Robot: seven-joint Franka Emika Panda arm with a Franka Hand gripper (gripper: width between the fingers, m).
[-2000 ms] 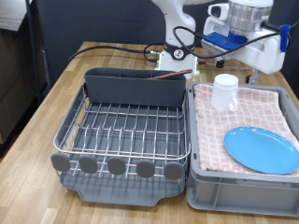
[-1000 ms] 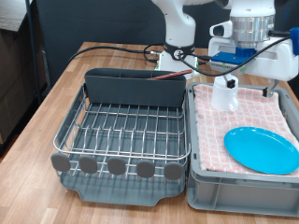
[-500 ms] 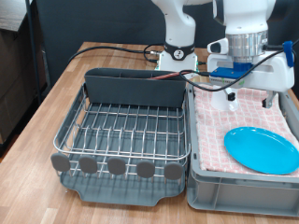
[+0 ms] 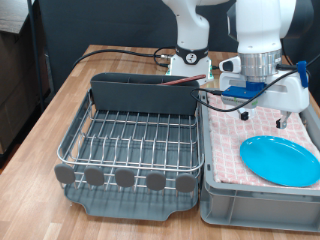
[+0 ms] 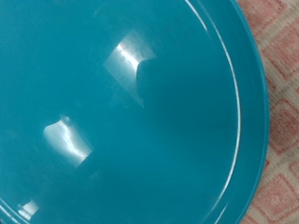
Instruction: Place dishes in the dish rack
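Plate [image 4: 279,160] first: you have a round, smooth disc of glossy light blue with a shallow raised rim, lying flat on the pink-checked cloth [image 4: 224,135] inside the grey crate [image 4: 240,203] toward the counter's [image 4: 62,108] right edge. In the wrist view the plate [image 5: 121,103] fills nearly everything, shiny enough to throw bright reflections, with a strip of the woven check cloth [image 5: 280,56] past its rim. Your gripper [image 4: 262,106] hangs low over the crate, just behind the plate; the fingers are spread wide open, as the exterior view shows. Beside the crate sits the dish rack [image 4: 135,140], a silver wire grid on a dark grey plastic tray with round grey discs [image 4: 124,178] along its front and a grey cutlery bin [image 4: 145,93] at its back.
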